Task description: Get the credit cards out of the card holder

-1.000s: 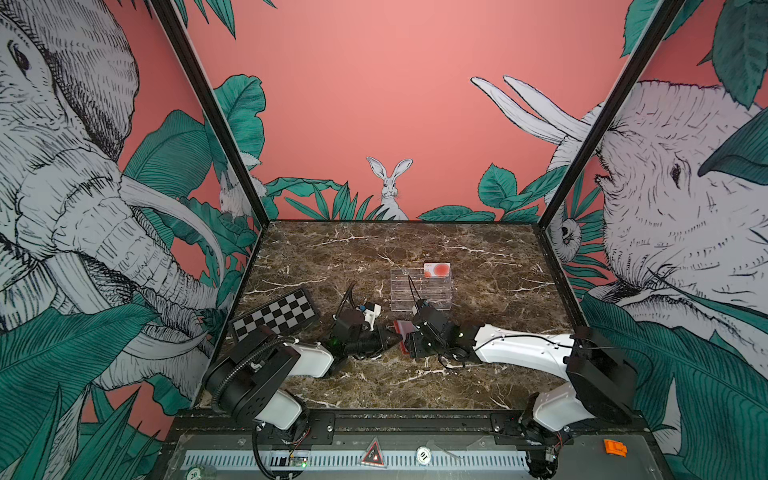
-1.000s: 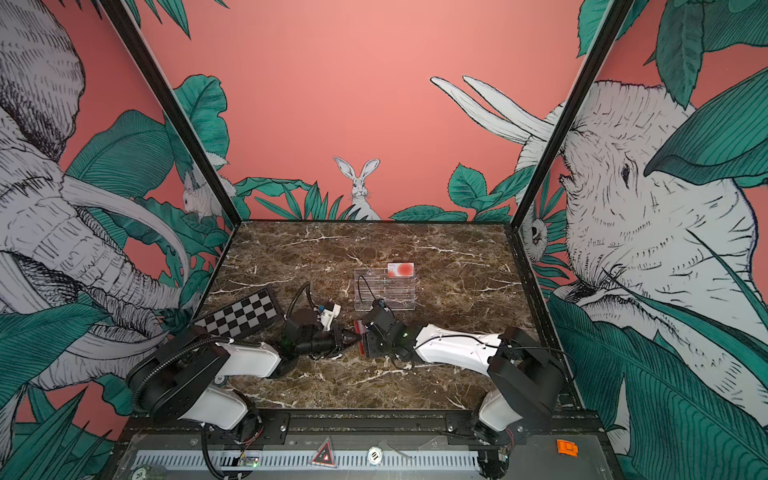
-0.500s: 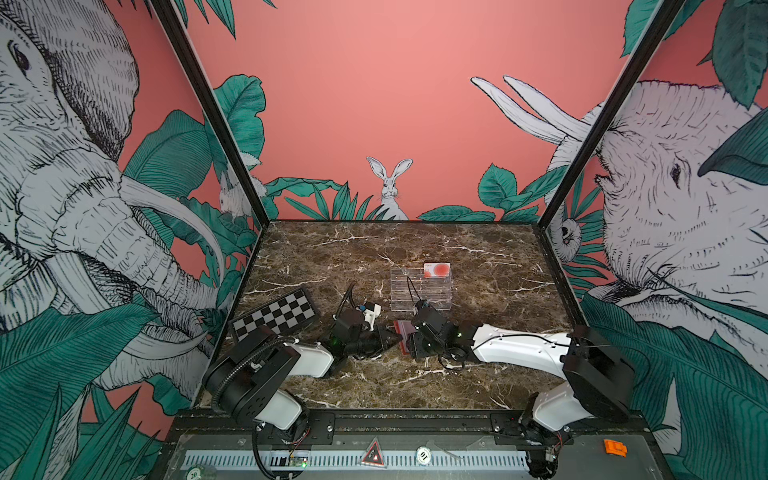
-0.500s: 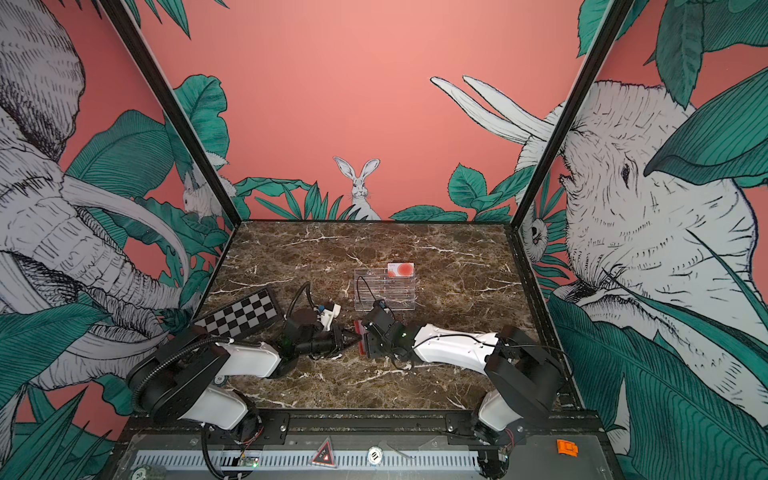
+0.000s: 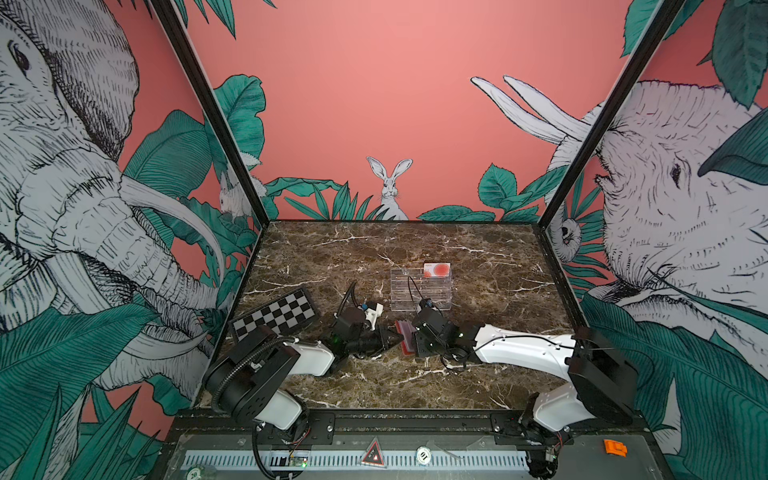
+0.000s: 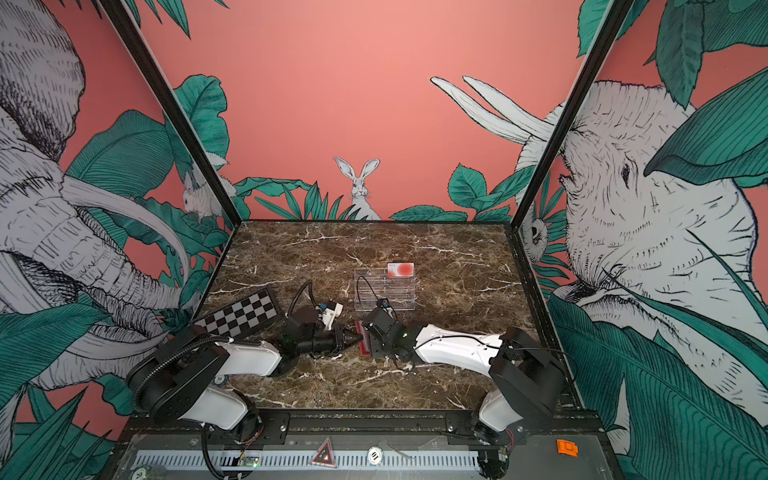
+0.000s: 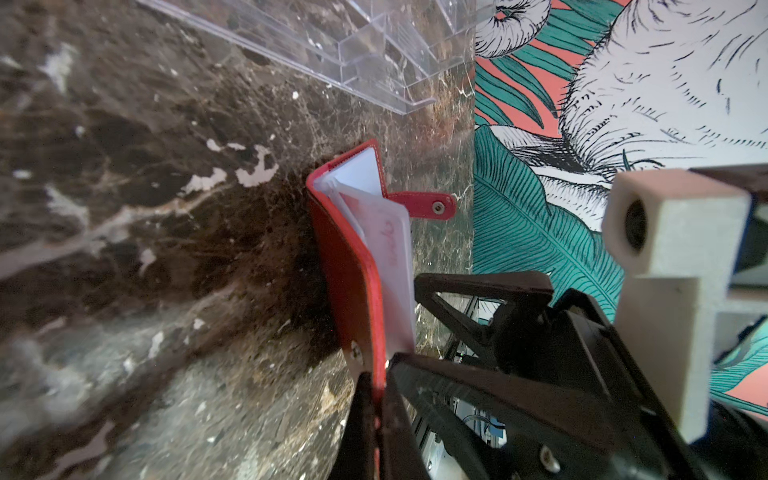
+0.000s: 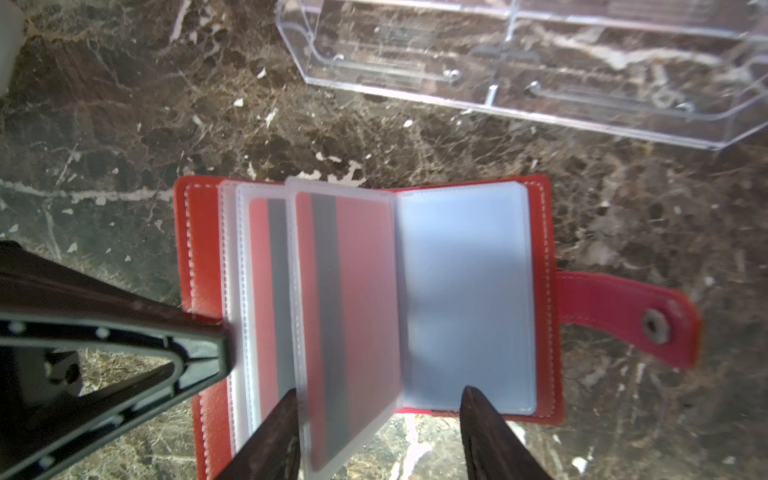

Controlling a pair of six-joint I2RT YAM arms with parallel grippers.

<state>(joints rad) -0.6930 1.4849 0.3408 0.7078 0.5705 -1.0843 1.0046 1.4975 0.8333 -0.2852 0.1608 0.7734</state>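
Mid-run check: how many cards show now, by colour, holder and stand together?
Red cards with grey stripe, in the card holder: 2
Pale blue card, same holder: 1
White card with red-orange circle, on the clear stand: 1
Total: 4
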